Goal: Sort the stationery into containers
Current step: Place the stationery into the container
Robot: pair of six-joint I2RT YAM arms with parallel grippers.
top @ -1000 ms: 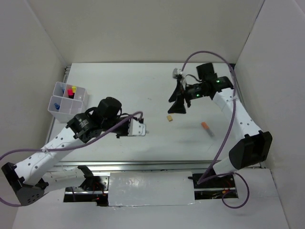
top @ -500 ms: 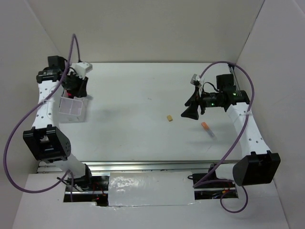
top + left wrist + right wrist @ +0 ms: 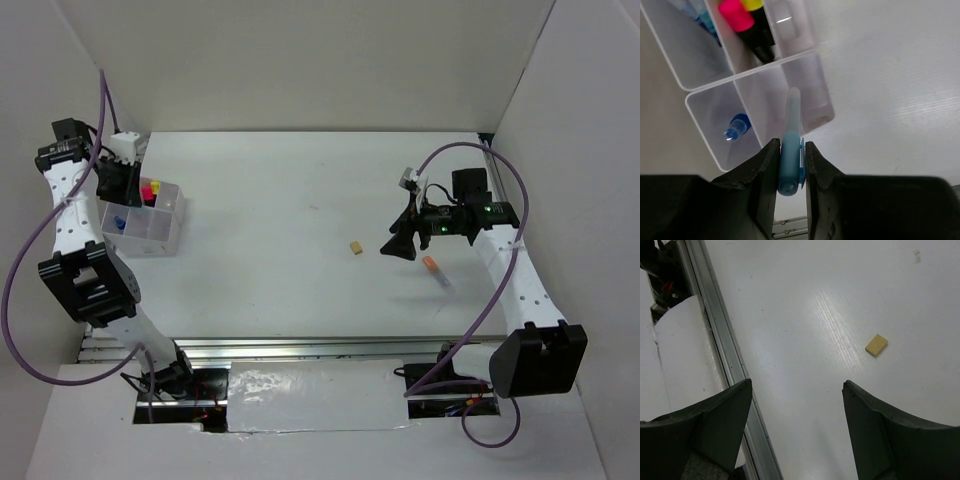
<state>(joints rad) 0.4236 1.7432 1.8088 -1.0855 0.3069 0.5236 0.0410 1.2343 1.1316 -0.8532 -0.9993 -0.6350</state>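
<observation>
Being clamped by left pincer, cylindrical blue marker over translucent box, right pincer spread wide.

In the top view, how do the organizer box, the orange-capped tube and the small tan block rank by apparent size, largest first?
1. organizer box, by far the largest
2. orange-capped tube
3. tan block, clearly shorter than the tube

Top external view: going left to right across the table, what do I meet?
organizer box → small tan block → right pincer → orange-capped tube. The left pincer overlaps the box, so it is left out.
</observation>
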